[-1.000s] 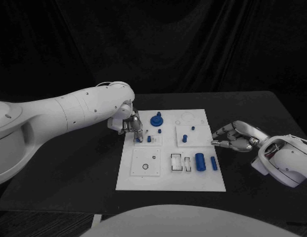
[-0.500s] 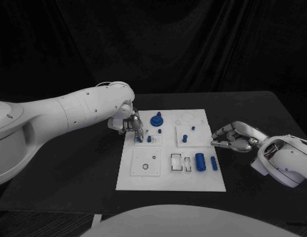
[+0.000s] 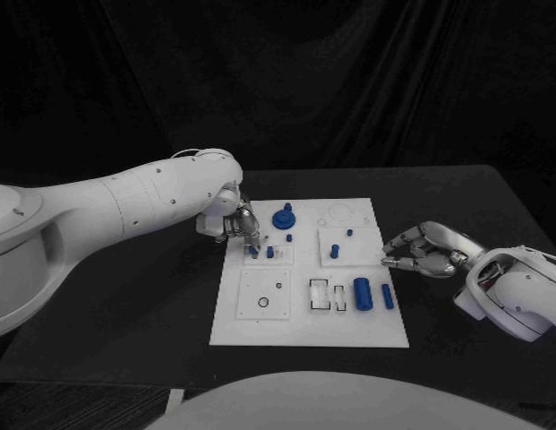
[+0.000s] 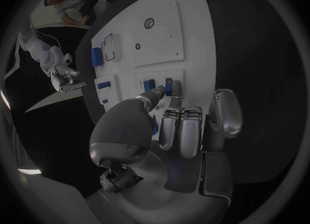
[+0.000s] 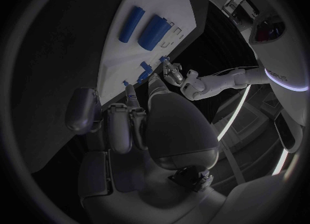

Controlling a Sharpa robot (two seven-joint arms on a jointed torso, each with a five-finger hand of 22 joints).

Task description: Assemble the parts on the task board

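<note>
The task board (image 3: 310,309) is laid flat at the centre of the black tabletop (image 3: 136,305). On it, a large blue cylinder (image 3: 363,293) and a thinner blue pin (image 3: 388,296) are seen lying side by side at about 4 o'clock from the board's middle. A blue knob-shaped part (image 3: 284,216) is stood at about 11 o'clock, and two small blue pegs (image 3: 337,249) are set in a square plate at about 1 o'clock.

Near the board's 10 o'clock corner, a small blue peg (image 4: 168,86) is pinched between the thumb and a finger of the left hand (image 3: 233,224); beside it a second short blue peg (image 4: 149,84) is stood in the board. The other fingers (image 4: 184,131) of that hand are curled in and close together.

The right hand (image 3: 426,248) is poised just off the board's 3 o'clock edge, over the tabletop. Its fingers (image 5: 119,126) are curled inward, and nothing is seen held in them.
</note>
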